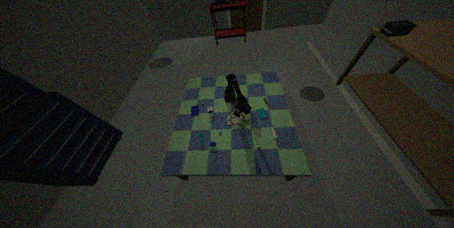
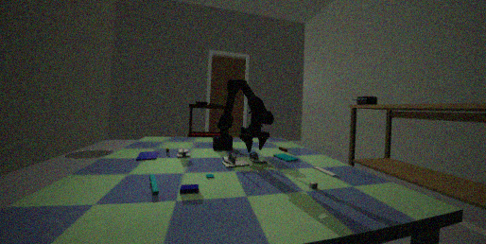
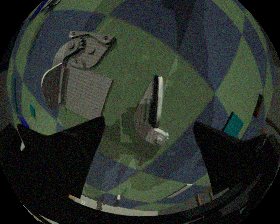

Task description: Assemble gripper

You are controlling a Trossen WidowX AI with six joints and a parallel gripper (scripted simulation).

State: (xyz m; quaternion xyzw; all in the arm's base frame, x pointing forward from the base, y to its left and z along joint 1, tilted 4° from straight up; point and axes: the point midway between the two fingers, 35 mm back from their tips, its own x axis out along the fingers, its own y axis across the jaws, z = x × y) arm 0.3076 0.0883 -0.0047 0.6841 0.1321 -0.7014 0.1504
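The grey gripper base (image 3: 88,92) (image 2: 235,163) lies on the checkered table, with a ribbed plate and a dark mechanism with round bosses. A curved jaw-like piece (image 3: 51,84) lies along its left side in the wrist view; whether its teeth mesh is too dark to tell. A loose jaw (image 3: 156,107) (image 2: 256,160) lies apart from the base, to its right. My gripper (image 3: 151,124) (image 2: 255,149) is open and empty above the loose jaw, which shows between the fingertips in the wrist view. A small pale part (image 2: 183,153) (image 1: 210,110) sits farther left; I cannot tell if it is the housing plate.
A teal block (image 2: 286,157) (image 1: 261,113) (image 3: 234,124) lies right of the loose jaw. A blue flat piece (image 2: 147,156) (image 1: 194,110) is at the left. A teal bar (image 2: 154,184), a dark blue block (image 2: 189,188), a white strip (image 2: 325,171) and a small grey piece (image 2: 313,185) lie toward the front.
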